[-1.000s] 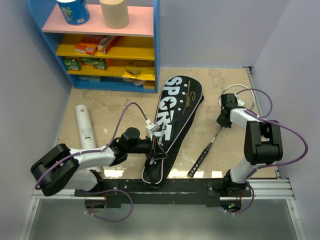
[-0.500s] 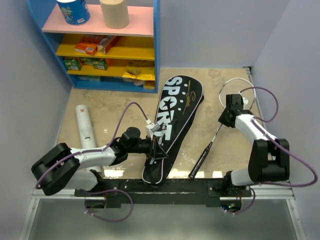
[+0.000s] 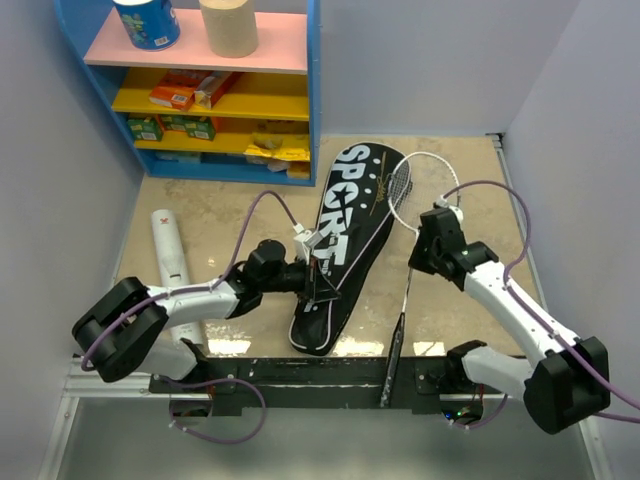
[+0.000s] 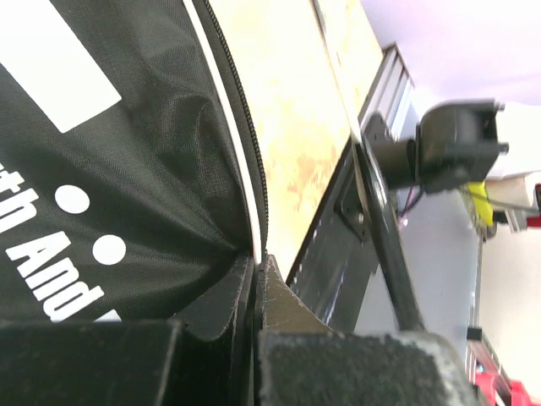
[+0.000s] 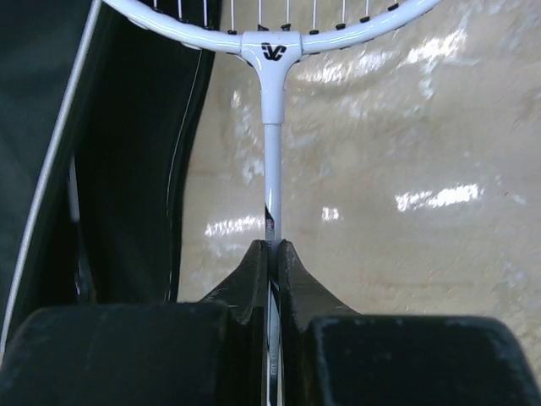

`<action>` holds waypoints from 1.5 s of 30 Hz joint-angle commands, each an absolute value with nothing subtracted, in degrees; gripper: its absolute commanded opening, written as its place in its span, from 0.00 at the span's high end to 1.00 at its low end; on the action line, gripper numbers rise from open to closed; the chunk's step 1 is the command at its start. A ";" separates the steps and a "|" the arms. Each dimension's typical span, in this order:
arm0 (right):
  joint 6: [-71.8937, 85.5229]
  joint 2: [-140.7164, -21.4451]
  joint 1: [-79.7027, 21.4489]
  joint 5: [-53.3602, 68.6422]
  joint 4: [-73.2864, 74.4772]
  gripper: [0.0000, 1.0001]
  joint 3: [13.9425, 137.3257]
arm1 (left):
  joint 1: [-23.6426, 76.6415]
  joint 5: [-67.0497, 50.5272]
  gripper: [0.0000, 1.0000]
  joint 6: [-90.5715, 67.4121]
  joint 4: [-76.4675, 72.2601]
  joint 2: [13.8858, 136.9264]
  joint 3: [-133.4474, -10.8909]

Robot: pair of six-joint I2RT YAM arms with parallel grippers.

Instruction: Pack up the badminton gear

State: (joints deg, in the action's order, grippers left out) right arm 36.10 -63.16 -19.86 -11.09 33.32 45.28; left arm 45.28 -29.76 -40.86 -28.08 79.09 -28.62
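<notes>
The black bag (image 3: 345, 235) lettered SPORT lies in the middle of the table. My left gripper (image 3: 322, 284) is shut on the bag's right edge near its narrow end; the left wrist view shows the fabric (image 4: 110, 152) pinched at the gripper (image 4: 258, 269). My right gripper (image 3: 419, 250) is shut on the thin shaft of a white-framed racket (image 3: 408, 185). The racket's head overlaps the bag's wide end and its black handle (image 3: 393, 355) reaches the front rail. In the right wrist view the shaft (image 5: 270, 144) runs between the jaws of the gripper (image 5: 272, 251). The white tube (image 3: 171, 255) lies at the left. Only one racket shows.
A blue shelf unit (image 3: 313, 95) stands at the back left with small coloured boxes (image 3: 185, 95) and a blue tub and a cream cylinder on top. Walls close in both sides. A black rail (image 3: 300, 375) runs along the near edge.
My right arm has swung left, carrying the racket from the right side of the table towards the bag; its head now overlaps the bag. The bag and left gripper have shifted slightly.
</notes>
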 commanded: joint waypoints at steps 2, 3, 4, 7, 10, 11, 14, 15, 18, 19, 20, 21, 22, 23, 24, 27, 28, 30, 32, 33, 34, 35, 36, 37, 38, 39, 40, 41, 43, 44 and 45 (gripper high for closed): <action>43.15 -55.47 -23.73 -13.53 40.42 1.00 43.68 | 42.55 -29.27 1.00 -39.11 -29.97 78.75 -33.92; 43.42 -53.11 -23.82 -13.01 41.13 1.00 43.59 | 42.19 -29.18 1.00 -38.94 -29.36 78.66 -34.27; 43.68 -52.39 -24.17 -12.83 42.61 1.00 43.59 | 41.84 -29.09 1.00 -38.50 -29.09 78.92 -35.06; 44.21 -49.50 -24.87 -12.05 45.17 1.00 43.33 | 40.08 -29.53 1.00 -38.32 -28.56 80.50 -36.82; 44.12 -48.08 -25.57 -10.82 46.58 1.00 42.02 | 38.41 -30.84 1.00 -38.58 -29.09 83.13 -38.93; 44.03 -47.99 -25.84 -10.55 46.67 1.00 41.58 | 37.80 -31.02 1.00 -38.67 -29.27 83.93 -39.46; 44.74 -48.08 -27.86 -10.11 47.20 1.00 41.13 | 36.74 -32.34 1.00 -39.02 -29.97 86.39 -41.74; 44.82 -48.16 -28.30 -10.11 47.02 1.00 40.78 | 36.56 -32.60 1.00 -39.20 -30.23 87.27 -42.62; 45.35 -49.04 -29.97 -10.20 46.93 1.00 40.43 | 36.21 -33.22 1.00 -39.29 -30.15 87.89 -44.11; 45.70 -49.48 -30.67 -10.11 46.41 1.00 40.26 | 36.21 -33.57 1.00 -39.46 -30.23 88.33 -44.38; 45.70 -50.27 -31.20 -9.85 45.97 1.00 39.99 | 36.21 -33.84 1.00 -39.64 -30.41 88.50 -44.56; 45.96 -50.88 -32.07 -9.84 45.53 1.00 39.56 | 36.21 -34.19 1.00 -39.90 -30.93 88.68 -44.65; 46.14 -51.58 -32.60 -9.84 44.74 1.00 39.46 | 36.21 -34.36 1.00 -40.16 -31.02 88.59 -44.56; 46.32 -52.11 -33.04 -9.84 44.21 1.00 39.29 | 36.21 -34.28 1.00 -40.17 -30.94 88.59 -44.56; 46.58 -53.34 -33.39 -10.02 43.69 1.00 39.11 | 36.21 -34.19 1.00 -40.08 -30.68 88.33 -44.56; 46.67 -55.45 -34.71 -9.93 41.93 1.00 39.11 | 36.21 -34.28 1.00 -39.46 -29.53 87.89 -45.00; 46.67 -56.07 -34.80 -10.02 41.05 1.00 39.20 | 36.21 -34.28 1.00 -39.29 -29.27 87.80 -45.09; 46.58 -56.95 -35.15 -9.93 40.52 1.00 39.81 | 36.21 -34.28 1.00 -39.20 -28.92 87.45 -44.74; 46.23 -58.44 -35.33 -10.11 39.90 1.00 40.51 | 36.21 -34.63 1.00 -39.29 -29.00 87.19 -44.30; 45.97 -58.97 -35.51 -10.28 39.73 1.00 41.47 | 36.21 -34.63 1.00 -39.46 -29.26 86.67 -43.34; 45.88 -59.93 -35.51 -10.46 39.38 1.00 41.92 | 36.30 -34.63 1.00 -39.81 -29.70 86.40 -42.63; 45.70 -60.64 -35.51 -10.37 39.11 1.00 42.36 | 36.30 -34.80 1.00 -40.16 -31.19 86.22 -41.93; 45.62 -61.25 -35.59 -10.28 38.85 1.00 43.23 | 36.30 -34.89 1.00 -40.43 -31.72 85.96 -40.36; 45.44 -61.96 -35.68 -9.94 37.80 1.00 43.68 | 36.21 -34.98 1.00 -41.04 -32.34 85.87 -39.56; 45.35 -63.53 -35.77 -9.50 37.27 1.00 44.03 | 36.21 -35.07 1.00 -41.31 -33.82 85.87 -38.68; 45.35 -64.33 -35.86 -9.58 36.92 1.00 44.90 | 36.30 -35.24 1.00 -41.66 -34.62 85.87 -37.11; 45.09 -65.12 -36.03 -9.67 36.13 1.00 45.35 | 36.47 -35.51 1.00 -42.27 -35.41 85.87 -36.48; 45.00 -66.61 -36.12 -9.67 35.69 1.00 45.70 | 36.65 -35.59 1.00 -42.45 -35.94 85.96 -35.87; 45.00 -68.37 -36.47 -9.32 34.20 1.00 46.75 | 37.52 -35.59 1.00 -42.71 -36.82 86.04 -34.72; 44.91 -68.99 -36.74 -9.40 33.67 1.00 47.11 | 37.79 -35.51 1.00 -42.63 -36.83 86.04 -34.46; 45.00 -70.30 -37.26 -9.32 33.31 1.00 47.81 | 38.14 -35.33 1.00 -42.54 -36.83 86.04 -34.02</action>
